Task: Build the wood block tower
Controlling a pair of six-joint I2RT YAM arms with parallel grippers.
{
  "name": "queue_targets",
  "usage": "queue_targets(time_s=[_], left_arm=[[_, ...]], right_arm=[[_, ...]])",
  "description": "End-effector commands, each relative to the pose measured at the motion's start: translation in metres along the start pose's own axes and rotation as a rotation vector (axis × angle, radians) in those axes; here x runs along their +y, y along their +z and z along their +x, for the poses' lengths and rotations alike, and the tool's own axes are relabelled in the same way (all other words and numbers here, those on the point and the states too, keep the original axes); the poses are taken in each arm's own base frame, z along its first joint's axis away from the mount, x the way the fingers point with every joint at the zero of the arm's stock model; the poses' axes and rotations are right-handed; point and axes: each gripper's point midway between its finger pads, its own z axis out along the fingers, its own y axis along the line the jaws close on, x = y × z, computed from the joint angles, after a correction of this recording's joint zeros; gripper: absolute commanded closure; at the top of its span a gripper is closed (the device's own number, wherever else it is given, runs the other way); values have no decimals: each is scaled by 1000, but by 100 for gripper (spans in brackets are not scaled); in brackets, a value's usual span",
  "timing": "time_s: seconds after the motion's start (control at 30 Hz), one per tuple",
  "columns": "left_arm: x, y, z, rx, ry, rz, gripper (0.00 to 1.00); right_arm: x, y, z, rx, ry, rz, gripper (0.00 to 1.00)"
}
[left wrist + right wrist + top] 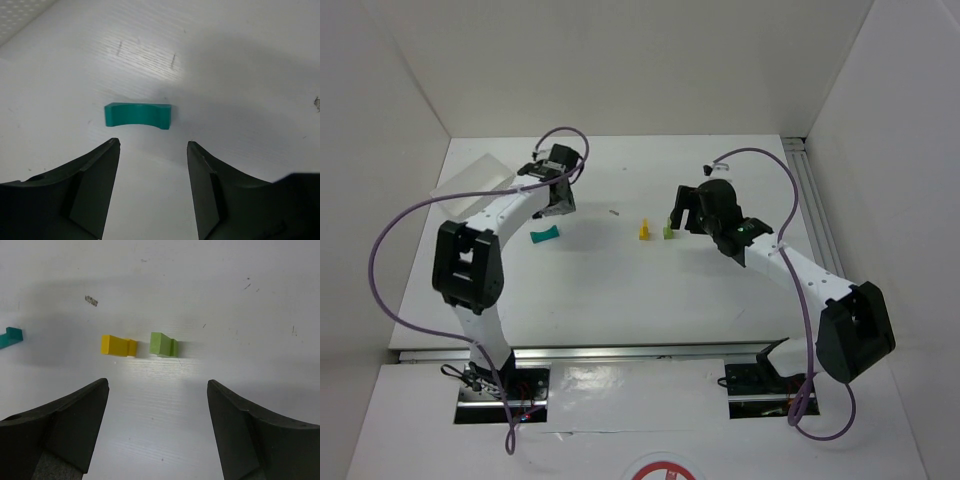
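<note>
1. I see the left end effector [152, 145] open and empty, jaws just short of the teal arch [138, 115].
2. Arch lies on the worktop [620, 300], left of centre.
3. Right end effector [157, 382] is open and empty, near the pillars.
4. Yellow block [118, 345] and light green block [163, 344] sit mid-worktop, side by side, not touching.
5. Nothing stacked yet.

matt painted teal arch [138, 115] on smooth white table [240, 75].
</note>
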Motion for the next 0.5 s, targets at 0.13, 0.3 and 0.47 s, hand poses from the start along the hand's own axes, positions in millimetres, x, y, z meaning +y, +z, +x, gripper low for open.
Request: queue_targets(time_s=[0.13, 0.3, 0.47], left_arm=[[-13, 31, 27, 108, -6, -53, 30], [-11, 50, 37, 133, -23, -87, 33], [-16, 64, 40, 150, -33, -79, 37]], right_arm=[[6, -12, -18, -54, -11, -11, 13], [2, -12, -10, -30, -17, 1, 13], [-3, -11, -7, -25, -15, 12, 13]])
